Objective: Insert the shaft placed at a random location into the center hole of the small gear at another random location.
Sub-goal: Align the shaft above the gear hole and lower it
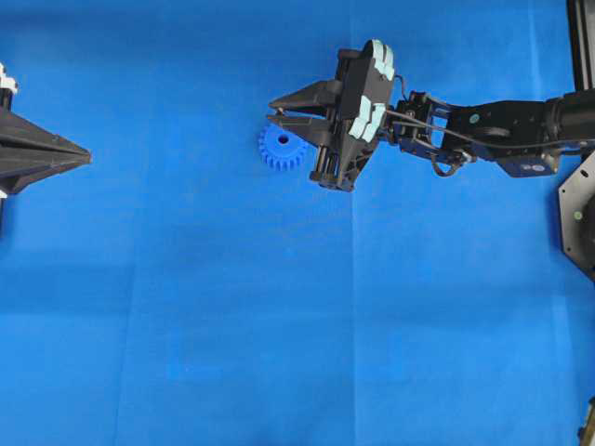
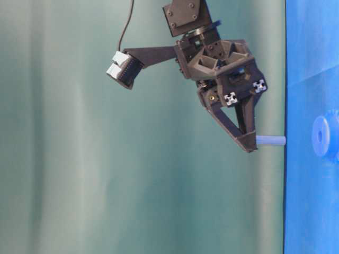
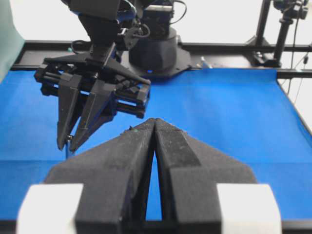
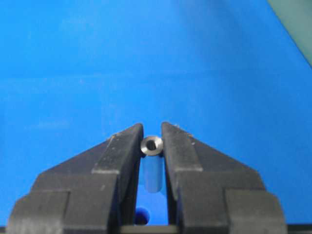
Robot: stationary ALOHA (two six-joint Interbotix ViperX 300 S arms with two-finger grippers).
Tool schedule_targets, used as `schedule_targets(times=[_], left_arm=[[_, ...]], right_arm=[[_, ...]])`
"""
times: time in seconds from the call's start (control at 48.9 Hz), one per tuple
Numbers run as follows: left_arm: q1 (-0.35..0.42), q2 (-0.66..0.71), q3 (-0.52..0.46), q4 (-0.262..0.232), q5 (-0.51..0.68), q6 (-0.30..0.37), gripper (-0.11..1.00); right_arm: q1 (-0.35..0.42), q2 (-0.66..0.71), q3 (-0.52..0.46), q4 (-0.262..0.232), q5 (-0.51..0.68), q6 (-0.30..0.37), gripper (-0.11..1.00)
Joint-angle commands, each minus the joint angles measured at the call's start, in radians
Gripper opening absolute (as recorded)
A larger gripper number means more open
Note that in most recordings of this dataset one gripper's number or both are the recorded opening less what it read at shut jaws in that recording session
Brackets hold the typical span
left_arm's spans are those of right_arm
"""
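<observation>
The right gripper [image 4: 151, 141] is clenched on the pin [image 4: 151, 168], which stands upright between its fingertips with its lower end above the blue cloth [image 1: 279, 325]. In the overhead view the gear [image 1: 281, 149] lies flat at about seven o'clock from those tips, part-hidden beneath them, so the pin seems near but not yet over the hole, which I can make out. The left gripper [image 1: 84, 158], pressed closed on nothing, waits well apart at nine o'clock.

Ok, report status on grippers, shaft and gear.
Right gripper shut on shaft, tip hovering beside small gear. Left gripper shut, empty, parked far off. Shaft not yet in center hole. Nothing in the way.
</observation>
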Motion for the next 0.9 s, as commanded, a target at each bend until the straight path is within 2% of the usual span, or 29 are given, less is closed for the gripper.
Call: schedule_targets(times=[0.0,0.552,0.879], left_arm=[[0.002,0.003,-0.011,0.0,-0.005,0.002,0.0],[0.002,0.003,-0.011,0.0,-0.005,0.002,0.0],[0.002,0.003,-0.011,0.0,-0.005,0.002,0.0]], right_arm=[[0.005,-0.025,-0.006,-0.002,-0.003,-0.002,0.03],[0.014,0.098,-0.006,0.017,-0.06,0.011,0.03],[0.012,0.124,-0.006,0.02,-0.067,0.011,0.03]])
